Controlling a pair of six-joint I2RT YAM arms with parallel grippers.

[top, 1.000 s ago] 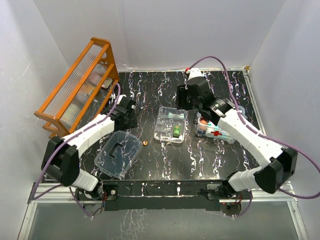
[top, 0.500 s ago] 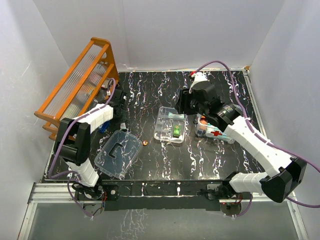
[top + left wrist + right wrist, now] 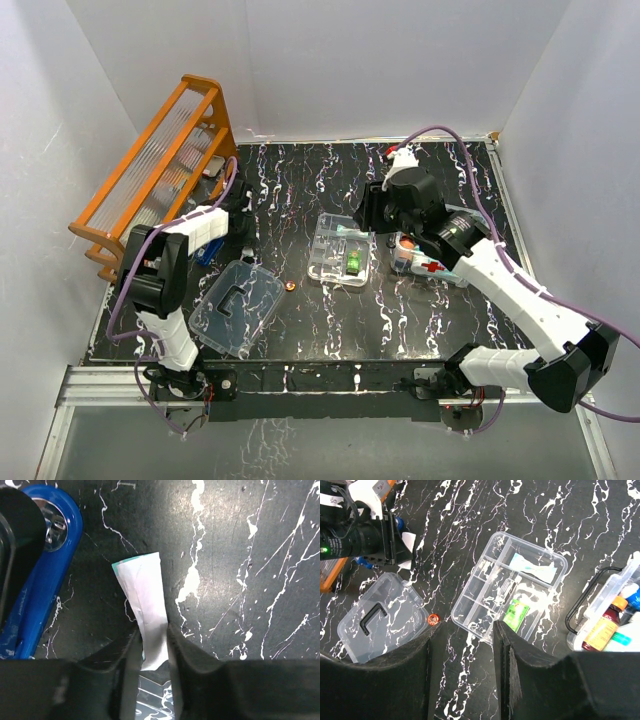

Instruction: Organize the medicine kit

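The medicine kit lies in parts on the black marbled table. Its clear compartmented tray (image 3: pixel 342 250) (image 3: pixel 475 587) holds a green packet (image 3: pixel 516 614) and a white-and-teal packet (image 3: pixel 532 567). The clear lid (image 3: pixel 238 308) (image 3: pixel 385 615) with the dark handle lies flat to the left. The clear box (image 3: pixel 430 260) (image 3: pixel 610 625) on the right holds small bottles. My left gripper (image 3: pixel 237 215) (image 3: pixel 152 630) is down at the table near the rack, shut on a white packet (image 3: pixel 145 595) with a teal end. My right gripper (image 3: pixel 372 212) (image 3: pixel 462 630) hovers open above the tray, holding nothing.
An orange wooden rack (image 3: pixel 160 170) with ribbed clear panels stands at the far left. A blue tool (image 3: pixel 40 580) lies just left of the held packet. A small orange ring (image 3: pixel 290 286) (image 3: pixel 433 618) sits between lid and tray.
My left arm has come down to the table, and its jaws have closed on the white packet. My right arm has shifted slightly over the tray.
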